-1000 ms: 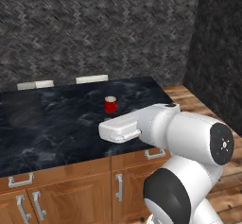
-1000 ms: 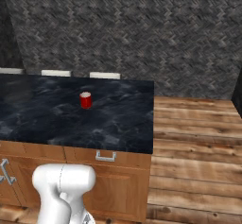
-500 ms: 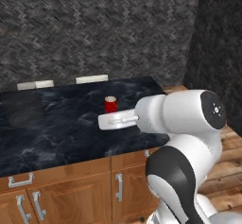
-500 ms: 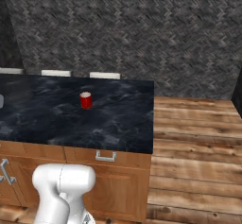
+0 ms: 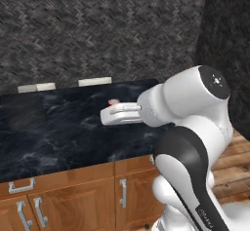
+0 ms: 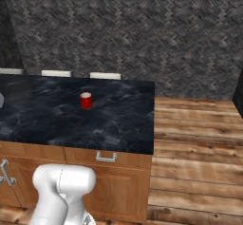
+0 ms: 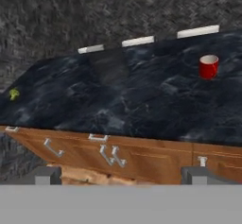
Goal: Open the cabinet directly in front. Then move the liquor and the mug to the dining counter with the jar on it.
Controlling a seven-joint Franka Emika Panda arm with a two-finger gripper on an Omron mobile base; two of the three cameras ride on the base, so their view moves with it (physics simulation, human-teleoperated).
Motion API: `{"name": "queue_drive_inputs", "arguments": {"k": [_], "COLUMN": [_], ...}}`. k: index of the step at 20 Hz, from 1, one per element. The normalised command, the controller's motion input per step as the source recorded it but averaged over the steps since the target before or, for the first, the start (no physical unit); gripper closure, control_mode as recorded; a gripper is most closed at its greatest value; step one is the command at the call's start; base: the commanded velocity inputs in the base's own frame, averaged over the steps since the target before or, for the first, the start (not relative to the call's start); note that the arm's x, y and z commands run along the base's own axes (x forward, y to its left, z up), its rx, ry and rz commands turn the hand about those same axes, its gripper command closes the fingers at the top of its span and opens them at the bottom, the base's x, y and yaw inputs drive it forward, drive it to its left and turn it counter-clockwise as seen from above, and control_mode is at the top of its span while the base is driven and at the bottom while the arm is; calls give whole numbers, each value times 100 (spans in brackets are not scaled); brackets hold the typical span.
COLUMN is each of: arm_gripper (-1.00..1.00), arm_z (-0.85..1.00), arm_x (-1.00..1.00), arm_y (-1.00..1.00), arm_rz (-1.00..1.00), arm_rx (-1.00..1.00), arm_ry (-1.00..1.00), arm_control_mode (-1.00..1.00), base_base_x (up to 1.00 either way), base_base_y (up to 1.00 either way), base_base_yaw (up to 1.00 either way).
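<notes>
I see the mug standing upright on the dining counter, toward its far right part, well back from the front edge. Through the hand camera the gripper shows its two tips spread wide with nothing between them, and the mug sits up and to the right of them — well apart, across the black top. In the left base view the arm covers most of the mug — only its rim peeks above the white link. A small yellow-green thing lies far left on the counter.
</notes>
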Motion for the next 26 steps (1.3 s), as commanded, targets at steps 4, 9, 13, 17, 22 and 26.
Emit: {"name": "queue_drive_inputs", "arguments": {"k": [4,9,13,17,22,26], "arm_gripper": [-100,-100,-100,-100,-100,-100], "arm_z": [0,-4,-24,-14,-3,0], "arm_x": [0,0,0,0,0,0], "arm_y": [0,0,12,21,14,0], "arm_rz": [-3,-3,-2,-1,-2,0], "arm_rx": [0,-5,-15,-18,-14,0], "arm_ry": [13,5,0,0,0,0], "arm_control_mode": [-100,-100,-100,-100,-100,-100], "base_base_x": [0,0,0,0,0,0], "base_base_y": [0,0,0,0,0,0], "base_base_yaw": [0,0,0,0,0,0]}}
